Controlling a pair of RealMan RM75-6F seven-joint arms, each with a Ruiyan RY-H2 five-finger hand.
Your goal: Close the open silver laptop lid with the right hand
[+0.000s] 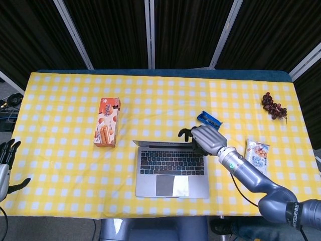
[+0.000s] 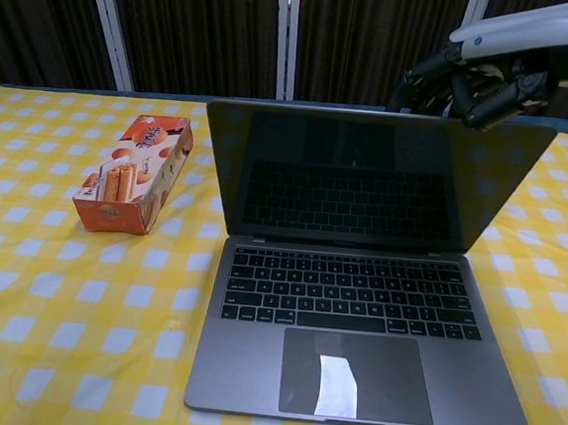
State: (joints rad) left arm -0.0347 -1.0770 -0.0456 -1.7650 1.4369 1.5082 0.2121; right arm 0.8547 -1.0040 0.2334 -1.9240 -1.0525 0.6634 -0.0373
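Observation:
The silver laptop (image 1: 171, 171) (image 2: 355, 308) sits at the front middle of the yellow checked table, its lid tilted forward over the keyboard. My right hand (image 1: 202, 138) (image 2: 489, 86) rests on the lid's top right edge, fingers curled over it. In the chest view the dark screen (image 2: 357, 179) leans toward the camera and mirrors the keys. My left hand (image 1: 7, 160) hangs off the table's left edge, fingers apart, holding nothing.
An orange biscuit box (image 1: 108, 128) (image 2: 133, 172) lies left of the laptop. A blue wrapper (image 1: 208, 119) lies behind the lid, a snack packet (image 1: 257, 152) to the right, and dark grapes (image 1: 273, 106) at the far right.

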